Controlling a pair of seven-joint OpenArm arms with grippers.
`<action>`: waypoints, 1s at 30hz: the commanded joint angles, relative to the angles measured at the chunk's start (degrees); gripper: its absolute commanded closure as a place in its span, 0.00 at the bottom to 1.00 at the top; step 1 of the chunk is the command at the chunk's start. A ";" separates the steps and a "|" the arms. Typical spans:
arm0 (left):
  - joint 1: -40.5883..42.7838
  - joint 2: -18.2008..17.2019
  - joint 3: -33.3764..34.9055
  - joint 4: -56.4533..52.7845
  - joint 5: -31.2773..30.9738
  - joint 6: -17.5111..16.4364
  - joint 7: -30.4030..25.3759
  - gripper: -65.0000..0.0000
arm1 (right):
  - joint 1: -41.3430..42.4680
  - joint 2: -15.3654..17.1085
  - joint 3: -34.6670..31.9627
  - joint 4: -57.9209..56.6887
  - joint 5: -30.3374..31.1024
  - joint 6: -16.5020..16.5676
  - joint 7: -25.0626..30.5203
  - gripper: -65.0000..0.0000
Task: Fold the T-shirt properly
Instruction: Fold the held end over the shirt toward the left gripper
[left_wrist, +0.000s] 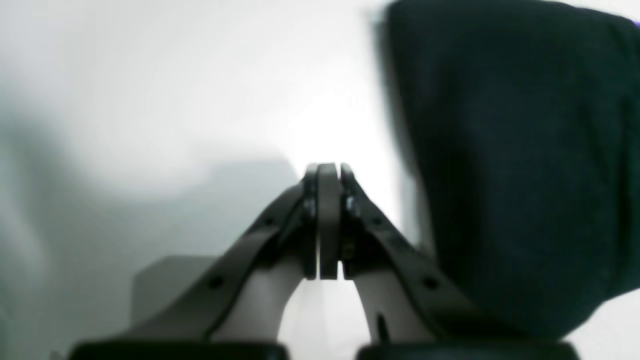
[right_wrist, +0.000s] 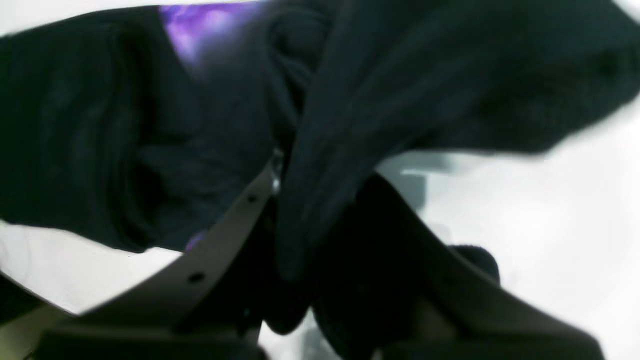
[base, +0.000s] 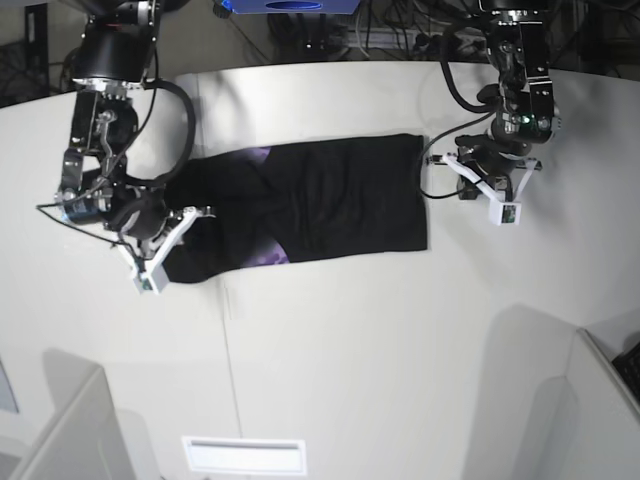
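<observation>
Lay folded on white bench (base: 350, 330): T-shirt (base: 330, 205). Right end effector (right_wrist: 285, 210) pinched its cloth, purple print showing; left end effector (left_wrist: 327, 170) pressed together, empty, beside hem.

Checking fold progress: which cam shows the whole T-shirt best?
Base view. It shows the full T-shirt lying as a long black strip on the white table, with purple print peeking out. The right wrist view shows only part of the shirt around the right gripper; the left wrist view catches one blurred edge.
</observation>
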 joint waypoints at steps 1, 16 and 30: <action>0.07 -1.82 -1.32 1.31 -0.68 -0.47 0.03 1.00 | 0.60 -0.62 -0.51 1.72 0.92 -0.11 1.02 1.00; 4.91 -5.95 -9.94 3.07 -0.42 -0.47 1.35 1.00 | -0.28 -11.53 -1.48 12.89 0.75 -0.20 -4.70 1.00; 9.39 -9.64 -12.22 3.69 -0.68 -0.47 1.35 1.00 | -0.28 -13.46 -17.22 12.54 0.66 -14.79 2.60 1.00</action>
